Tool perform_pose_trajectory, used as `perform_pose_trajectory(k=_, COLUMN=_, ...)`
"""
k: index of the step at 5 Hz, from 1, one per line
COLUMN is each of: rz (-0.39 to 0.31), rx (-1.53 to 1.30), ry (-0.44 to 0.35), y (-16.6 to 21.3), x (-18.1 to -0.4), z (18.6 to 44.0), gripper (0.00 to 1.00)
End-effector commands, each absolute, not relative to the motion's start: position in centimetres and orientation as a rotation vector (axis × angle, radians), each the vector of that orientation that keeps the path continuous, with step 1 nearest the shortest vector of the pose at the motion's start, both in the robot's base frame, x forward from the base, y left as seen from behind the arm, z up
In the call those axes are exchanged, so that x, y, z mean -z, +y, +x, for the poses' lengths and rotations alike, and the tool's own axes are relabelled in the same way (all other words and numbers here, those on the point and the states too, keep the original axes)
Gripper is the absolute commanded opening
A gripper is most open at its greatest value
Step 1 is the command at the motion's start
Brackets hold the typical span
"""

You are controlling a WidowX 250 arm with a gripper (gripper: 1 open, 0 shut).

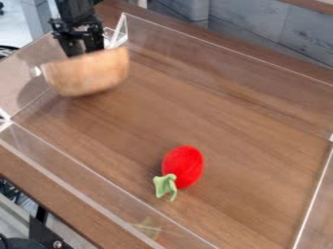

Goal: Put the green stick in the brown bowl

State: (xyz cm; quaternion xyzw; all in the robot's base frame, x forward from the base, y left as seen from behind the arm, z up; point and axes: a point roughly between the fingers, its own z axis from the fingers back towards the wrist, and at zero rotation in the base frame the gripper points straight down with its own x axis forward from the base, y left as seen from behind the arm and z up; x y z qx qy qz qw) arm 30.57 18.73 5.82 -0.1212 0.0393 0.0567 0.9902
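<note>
Stick hidden, wooden bowl [86, 70] tipping at the tray's far left corner
Gripper [76, 43] is pressing at the bowl's rim, jaw state unclear; green stick is showing nowhere; next, I judge, releasing the bowl upright

1. The robot's visible part is a dark, nearly black gripper [78, 41] at the top left of the camera view.
2. Its body is a blocky, upright housing, narrower above and wider below.
3. Two short black fingers [65, 42] extend from the housing's lower end.
4. The surfaces look matte, and the blur hides any screws, cables or markings.
</note>
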Motion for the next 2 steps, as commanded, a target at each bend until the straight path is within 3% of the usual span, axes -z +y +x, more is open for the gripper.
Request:
perform_pose_trajectory(k=1, rz=-0.243, rx=-0.155, ry=0.005, y=18.47, x=-9.61, z=31.61, gripper=0.0)
perform_pose_trajectory(k=2, rz=-0.253, rx=-0.179, ry=-0.005, y=18.93, x=-10.11, z=31.57, gripper=1.0)
